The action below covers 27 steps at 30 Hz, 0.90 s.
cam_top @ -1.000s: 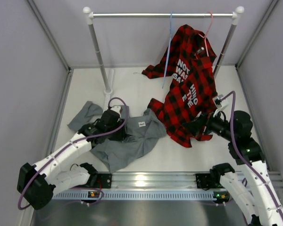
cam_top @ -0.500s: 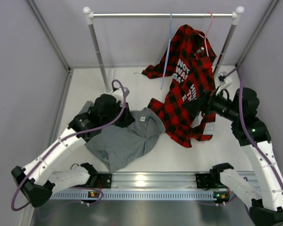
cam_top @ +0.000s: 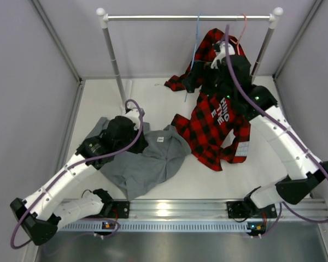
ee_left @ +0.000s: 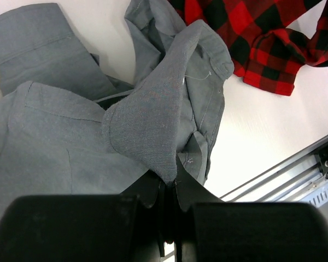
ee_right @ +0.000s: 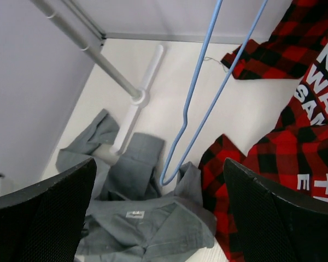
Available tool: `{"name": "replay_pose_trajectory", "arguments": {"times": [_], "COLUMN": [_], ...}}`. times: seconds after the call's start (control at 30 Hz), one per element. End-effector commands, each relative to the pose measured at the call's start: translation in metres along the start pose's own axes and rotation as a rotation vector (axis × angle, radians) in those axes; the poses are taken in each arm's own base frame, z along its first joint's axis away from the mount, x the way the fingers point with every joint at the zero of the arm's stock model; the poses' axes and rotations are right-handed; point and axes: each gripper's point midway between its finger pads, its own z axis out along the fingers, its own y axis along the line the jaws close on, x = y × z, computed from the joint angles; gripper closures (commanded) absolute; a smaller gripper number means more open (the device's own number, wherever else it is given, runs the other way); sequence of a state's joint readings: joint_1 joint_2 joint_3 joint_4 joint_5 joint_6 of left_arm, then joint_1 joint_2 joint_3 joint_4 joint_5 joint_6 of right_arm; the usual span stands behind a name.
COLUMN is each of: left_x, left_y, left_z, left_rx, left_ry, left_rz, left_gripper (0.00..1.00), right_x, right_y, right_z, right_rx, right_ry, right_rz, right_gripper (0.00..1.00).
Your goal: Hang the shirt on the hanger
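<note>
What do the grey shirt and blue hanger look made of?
The shirt: soft matte woven fabric, cotton-like; fine weave shows, and it folds limply. The hanger: thin wire with smooth light-blue finish, probably coated metal, though plastic can't be ruled out.

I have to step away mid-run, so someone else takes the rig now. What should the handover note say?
Left gripper: shut on a fold of the shirt, which lies crumpled on the table.
Right gripper: open, raised near the hanger, not touching it.
Hanger: hangs bare on the rail.
Done: shirt gripped.
To do: get the hanger and put the shirt on it.
</note>
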State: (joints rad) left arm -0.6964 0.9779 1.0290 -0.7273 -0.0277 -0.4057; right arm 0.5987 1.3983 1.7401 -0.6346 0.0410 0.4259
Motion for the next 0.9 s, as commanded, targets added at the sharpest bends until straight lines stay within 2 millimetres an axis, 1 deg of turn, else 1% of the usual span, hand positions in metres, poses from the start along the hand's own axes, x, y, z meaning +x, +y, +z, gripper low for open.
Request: {"name": "replay_pose_trajectory", "arguments": {"times": [0.0, 0.03, 0.07, 0.1, 0.13, 0.17, 0.2, 0.23, 0.27, 0.3, 0.33, 0.37, 0.4, 0.43, 0.47, 0.5, 0.53, 0.57, 0.6, 0.63, 0.67, 0.7, 0.73, 0.77, 0.8, 0.83, 0.87], "left_x": [0.004, 0.005, 0.005, 0.003, 0.005, 0.008, 0.007, 0.010, 0.012, 0.013, 0.017, 0.017, 0.018, 0.018, 0.019, 0.019, 0.019, 0.018, 0.017, 0.018, 0.016, 0.013, 0.014, 0.013, 0.011, 0.012, 0.011], "left_y": [0.006, 0.005, 0.004, 0.003, 0.003, 0.005, 0.004, 0.001, -0.001, -0.009, -0.017, -0.021, -0.024, -0.027, -0.033, -0.035, -0.037, -0.040, -0.041, -0.041, -0.041, -0.041, -0.041, -0.041, -0.041, -0.038, -0.036], "left_z": [-0.006, -0.008, -0.011, -0.016, -0.018, -0.021, -0.027, -0.030, -0.032, -0.039, -0.043, -0.046, -0.049, -0.055, -0.059, -0.062, -0.066, -0.070, -0.072, -0.075, -0.077, -0.081, -0.082, -0.084, -0.087, -0.088, -0.090], "left_rx": [-0.022, -0.012, -0.003, 0.006, 0.009, 0.003, 0.009, 0.029, 0.045, 0.094, 0.143, 0.168, 0.190, 0.215, 0.250, 0.266, 0.281, 0.297, 0.301, 0.303, 0.303, 0.302, 0.300, 0.299, 0.296, 0.282, 0.272], "left_ry": [-0.023, -0.025, -0.031, -0.049, -0.049, -0.042, -0.051, -0.040, -0.038, -0.038, -0.025, -0.024, -0.022, -0.029, -0.026, -0.023, -0.027, -0.028, -0.034, -0.030, -0.034, -0.044, -0.041, -0.040, -0.048, -0.043, -0.046], "left_rz": [-0.015, -0.014, -0.016, -0.025, -0.030, -0.037, -0.047, -0.048, -0.049, -0.043, -0.037, -0.034, -0.024, -0.019, -0.012, -0.003, 0.003, 0.007, 0.010, 0.013, 0.017, 0.017, 0.018, 0.021, 0.025, 0.024, 0.026], "left_gripper": [1.00, 1.00, 1.00, 1.00, 1.00, 1.00, 1.00, 1.00, 1.00, 1.00, 1.00, 1.00, 1.00, 1.00, 1.00, 1.00, 1.00, 1.00, 1.00, 1.00, 1.00, 1.00, 1.00, 1.00, 1.00, 1.00, 1.00], "right_x": [-0.001, 0.007, 0.014, 0.045, 0.050, 0.066, 0.096, 0.095, 0.111, 0.131, 0.139, 0.151, 0.164, 0.172, 0.176, 0.180, 0.183, 0.184, 0.185, 0.189, 0.192, 0.194, 0.202, 0.202, 0.206, 0.216, 0.217], "right_y": [-0.003, 0.007, 0.023, 0.026, 0.050, 0.066, 0.070, 0.078, 0.086, 0.084, 0.087, 0.092, 0.091, 0.095, 0.096, 0.096, 0.098, 0.100, 0.101, 0.103, 0.106, 0.107, 0.105, 0.106, 0.102, 0.098, 0.095], "right_z": [0.005, 0.001, -0.004, -0.003, -0.028, -0.039, -0.039, -0.061, -0.070, -0.068, -0.073, -0.076, -0.072, -0.065, -0.059, -0.052, -0.040, -0.035, -0.029, -0.019, -0.016, -0.010, 0.001, 0.008, 0.015, 0.025, 0.033], "right_rx": [0.119, 0.084, 0.008, -0.043, -0.159, -0.280, -0.371, -0.453, -0.550, -0.594, -0.636, -0.698, -0.725, -0.745, -0.745, -0.744, -0.744, -0.748, -0.753, -0.760, -0.778, -0.777, -0.768, -0.761, -0.744, -0.729, -0.709], "right_ry": [-0.008, 0.011, 0.024, 0.084, 0.057, 0.074, 0.084, 0.039, 0.062, 0.085, 0.088, 0.112, 0.128, 0.137, 0.139, 0.144, 0.136, 0.127, 0.119, 0.118, 0.121, 0.121, 0.136, 0.118, 0.118, 0.137, 0.119], "right_rz": [-0.068, -0.099, -0.133, -0.223, -0.267, -0.302, -0.364, -0.381, -0.399, -0.436, -0.457, -0.473, -0.516, -0.527, -0.538, -0.553, -0.562, -0.571, -0.584, -0.591, -0.598, -0.610, -0.614, -0.622, -0.631, -0.637, -0.655], "right_gripper": [0.07, 0.05, 0.03, 0.01, 0.01, 0.01, 0.01, 0.01, 0.00, 0.01, 0.01, 0.01, 0.01, 0.01, 0.00, 0.01, 0.01, 0.01, 0.01, 0.01, 0.01, 0.01, 0.01, 0.01, 0.01, 0.00, 0.00]}}
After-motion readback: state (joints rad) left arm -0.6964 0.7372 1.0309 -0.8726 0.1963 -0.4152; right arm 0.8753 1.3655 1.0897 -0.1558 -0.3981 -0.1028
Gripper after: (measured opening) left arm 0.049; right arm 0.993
